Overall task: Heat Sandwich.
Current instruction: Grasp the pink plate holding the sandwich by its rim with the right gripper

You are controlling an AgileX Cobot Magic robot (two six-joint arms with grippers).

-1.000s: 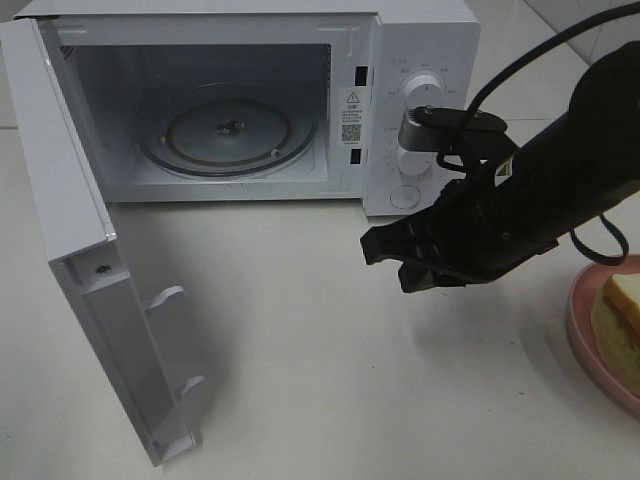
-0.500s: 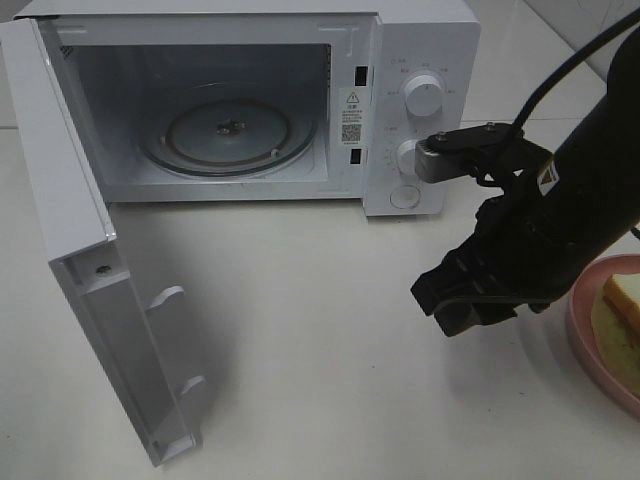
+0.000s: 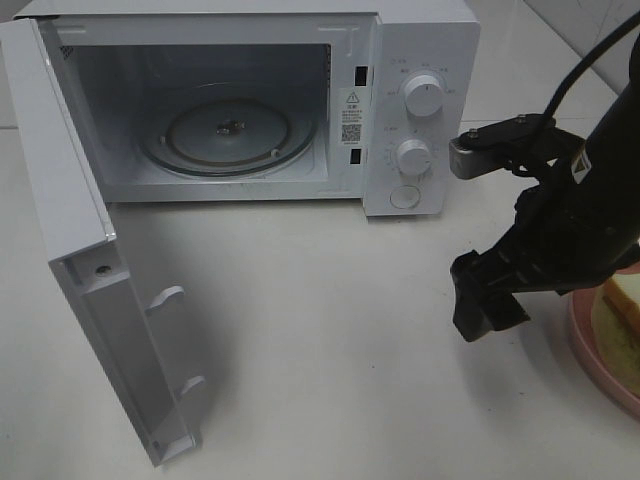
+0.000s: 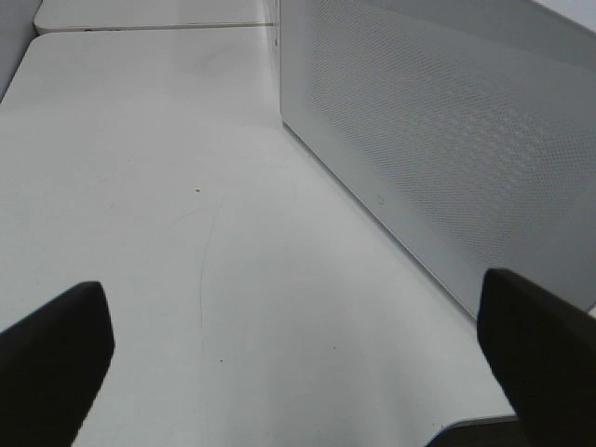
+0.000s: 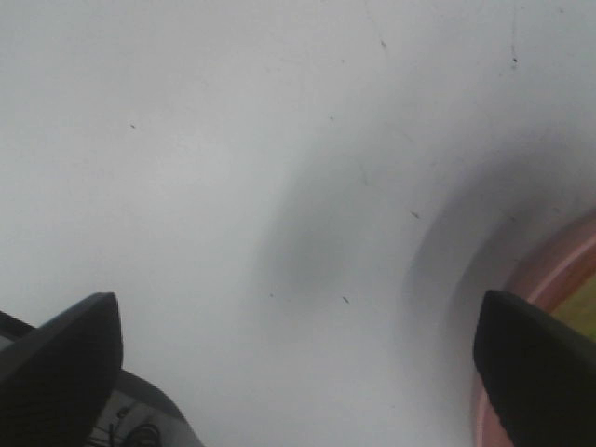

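Note:
The sandwich (image 3: 624,308), pale bread with an orange crust, lies on a pink plate (image 3: 590,345) at the right edge of the exterior high view, partly cut off. My right gripper (image 3: 488,305) hangs low over the table just left of the plate, open and holding nothing. In the right wrist view its fingers (image 5: 65,358) stand wide apart around bare tabletop, with the plate rim (image 5: 545,275) and a yellowish strip of the sandwich (image 5: 583,303) at one side. My left gripper (image 4: 298,363) is open and empty; it does not appear in the exterior high view.
A white microwave (image 3: 420,60) stands at the back, its door (image 3: 80,250) swung fully open to the left, and the glass turntable (image 3: 228,135) inside is bare. The left wrist view shows a perforated microwave wall (image 4: 447,140) close by.
My right arm has swung right and down, from in front of the microwave dials to beside the pink plate, and its jaws have stayed open. The left gripper has stayed open.

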